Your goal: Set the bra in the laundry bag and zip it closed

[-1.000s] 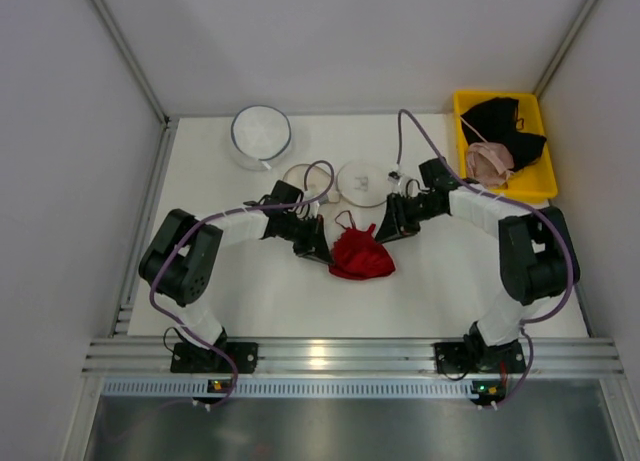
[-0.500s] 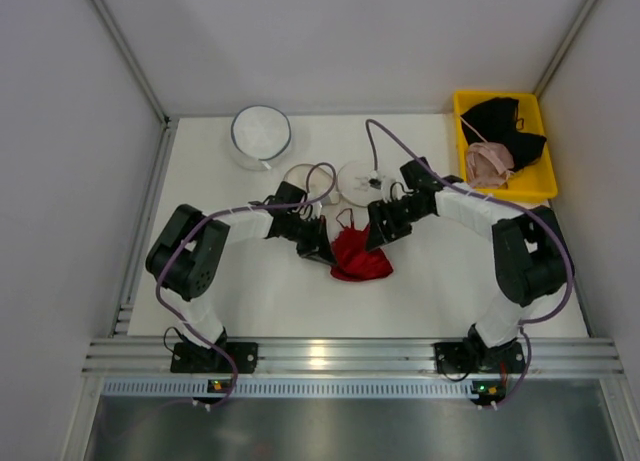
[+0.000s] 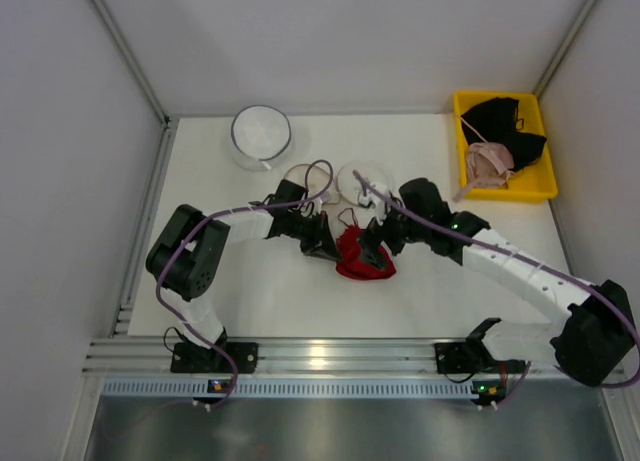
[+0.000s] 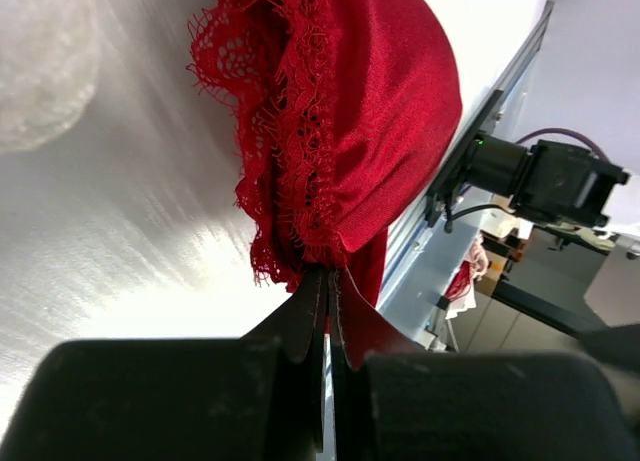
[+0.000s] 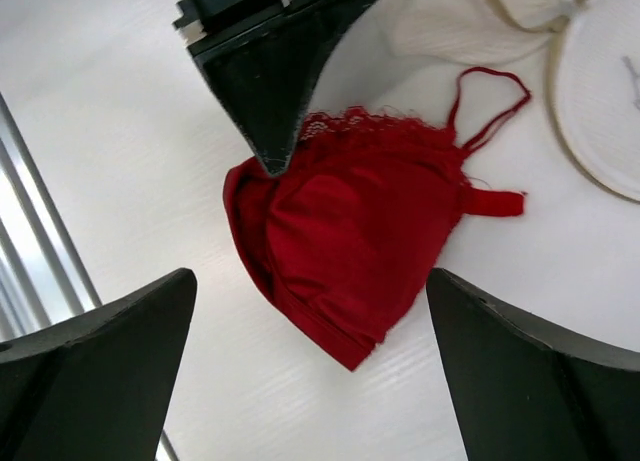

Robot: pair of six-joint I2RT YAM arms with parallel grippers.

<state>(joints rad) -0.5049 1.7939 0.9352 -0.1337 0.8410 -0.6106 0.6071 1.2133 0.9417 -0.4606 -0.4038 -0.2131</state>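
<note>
White tabletop point(image 3: 250, 291) runs out from my bases, and the work sits just past its middle. My left gripper point(image 4: 328, 273) is clamped on the bra point(image 4: 350, 131), both jaws pressed together over a thin fold of the lace edge, with the rest of the cups bunched on the surface. My right gripper point(image 5: 310, 273) hangs over the same red heap with its fingers spread wide, grasping nothing, one on each side of the cups.

Just beyond lies the laundry bag point(image 3: 358, 177), flat and pale-rimmed, apart from the bra; I cannot tell how far its mouth is unzipped. My right arm's purple cable point(image 3: 372, 191) crosses over it in the overhead view.

Several things could spoil this, I judge. My left pinch has only lace, so a lift may slip it free or stretch it. If my right fingers close where they are, they may strike my left fingertip. The loose straps point(image 5: 490, 101) could trail outside the bag and foul the zip. That cable could drag the light pouch away.

Farther back stand the dark-rimmed round mesh bag point(image 3: 261, 131) and the yellow bin point(image 3: 540, 189).
</note>
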